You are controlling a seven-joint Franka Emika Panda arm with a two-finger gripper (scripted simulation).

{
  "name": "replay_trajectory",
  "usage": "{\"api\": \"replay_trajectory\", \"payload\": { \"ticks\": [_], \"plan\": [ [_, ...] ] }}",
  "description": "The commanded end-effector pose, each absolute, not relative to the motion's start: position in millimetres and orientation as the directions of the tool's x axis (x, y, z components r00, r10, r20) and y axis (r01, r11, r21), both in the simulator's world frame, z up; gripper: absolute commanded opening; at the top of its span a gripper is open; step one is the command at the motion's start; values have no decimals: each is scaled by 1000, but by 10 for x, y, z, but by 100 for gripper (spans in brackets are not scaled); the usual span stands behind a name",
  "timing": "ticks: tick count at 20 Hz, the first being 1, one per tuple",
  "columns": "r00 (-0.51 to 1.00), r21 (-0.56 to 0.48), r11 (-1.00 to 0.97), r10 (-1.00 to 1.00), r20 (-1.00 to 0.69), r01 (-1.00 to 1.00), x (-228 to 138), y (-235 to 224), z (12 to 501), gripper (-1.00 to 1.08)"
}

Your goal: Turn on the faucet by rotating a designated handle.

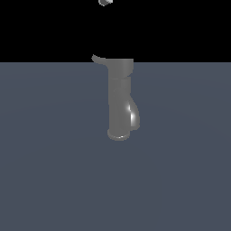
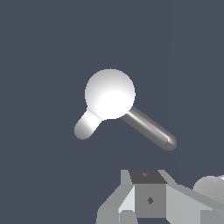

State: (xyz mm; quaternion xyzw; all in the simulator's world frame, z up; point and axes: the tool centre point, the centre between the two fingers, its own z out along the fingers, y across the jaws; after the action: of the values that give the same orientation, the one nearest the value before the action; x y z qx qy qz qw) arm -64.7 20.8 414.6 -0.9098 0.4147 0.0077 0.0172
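The faucet is a dull grey upright cylinder with a round base, standing on the flat grey floor. Its glossy spout bulges low on the exterior view's right. The handle is a thin curved lever projecting from the top cap toward the exterior view's left. My gripper barely shows at the top edge, well above the handle and apart from it. The wrist view looks down on the cap, the short handle and the long spout. Gripper parts fill the picture's edge; the jaw gap is not shown.
The flat grey floor spreads around the faucet, with black background behind it. No other objects show.
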Motion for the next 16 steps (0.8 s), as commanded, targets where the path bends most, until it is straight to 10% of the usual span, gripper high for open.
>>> {"api": "replay_trajectory", "payload": {
  "ticks": [1,16],
  "plan": [
    [608,-22,-607,-793,-29,-794,-520,241,4054,-100],
    [288,-4,-288,-957,-18,-958,163,450,3402,-100]
  ]
}}
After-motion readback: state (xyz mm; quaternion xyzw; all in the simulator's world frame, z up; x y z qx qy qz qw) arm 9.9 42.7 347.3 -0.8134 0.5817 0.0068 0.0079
